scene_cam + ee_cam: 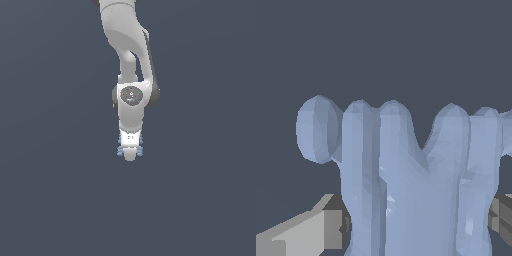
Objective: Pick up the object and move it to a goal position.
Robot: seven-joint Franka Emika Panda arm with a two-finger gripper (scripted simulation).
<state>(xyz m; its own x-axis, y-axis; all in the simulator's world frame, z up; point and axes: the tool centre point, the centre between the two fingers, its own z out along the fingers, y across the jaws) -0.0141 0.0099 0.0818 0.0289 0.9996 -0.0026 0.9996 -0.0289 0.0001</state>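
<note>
Object [406, 185] mostly hidden behind hand [130, 150], knobs visible.

The exterior view stands well back, facing the arm [131, 55] head-on against a plain dark backdrop. The wrist view sits very close, looking along the claw [411, 227]. Both share the pale-blue piece [120, 146] [401, 175], which fills the wrist view.
</note>
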